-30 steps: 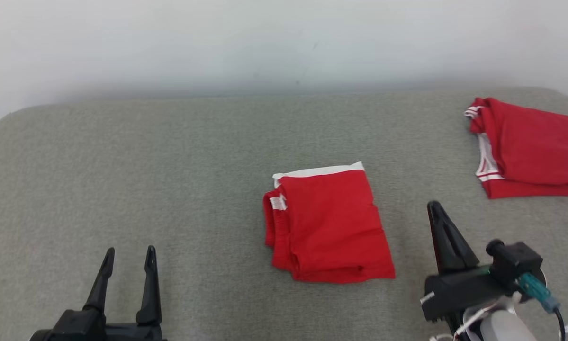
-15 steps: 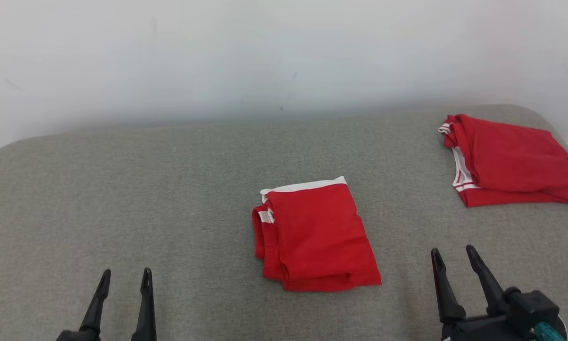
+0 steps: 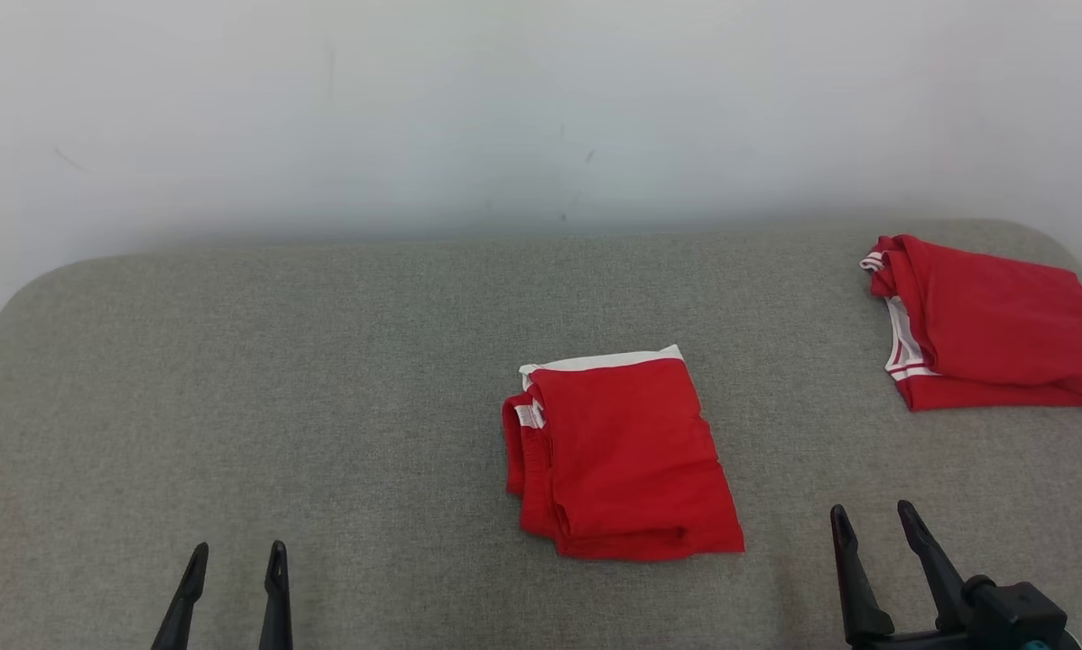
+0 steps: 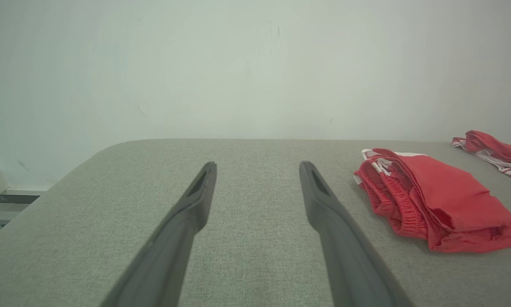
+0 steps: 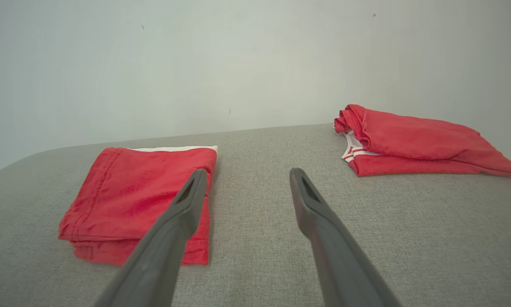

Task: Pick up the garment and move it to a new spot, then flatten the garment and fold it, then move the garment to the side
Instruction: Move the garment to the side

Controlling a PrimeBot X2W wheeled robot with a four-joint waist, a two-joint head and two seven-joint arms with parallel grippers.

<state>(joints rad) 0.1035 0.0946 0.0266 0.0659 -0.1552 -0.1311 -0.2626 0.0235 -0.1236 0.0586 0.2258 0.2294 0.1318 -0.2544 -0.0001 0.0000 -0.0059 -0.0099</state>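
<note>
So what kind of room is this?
Probably a plain practice room for folding clothes; hard to be sure. A grey fabric-covered pad with rounded corners stands against a bare white wall, with folded red shorts in its middle and another folded red garment near its far right corner.

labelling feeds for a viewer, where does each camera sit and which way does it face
Head view: on the head, looking forward and down at the grey cushion; left gripper and right gripper tips at the bottom corners.
Left wrist view: on the left wrist, looking along its open fingers toward the white wall.
Right wrist view: on the right wrist, along its open fingers, also toward the wall.
Shared: all three show the folded red garment and the second red garment.
</note>
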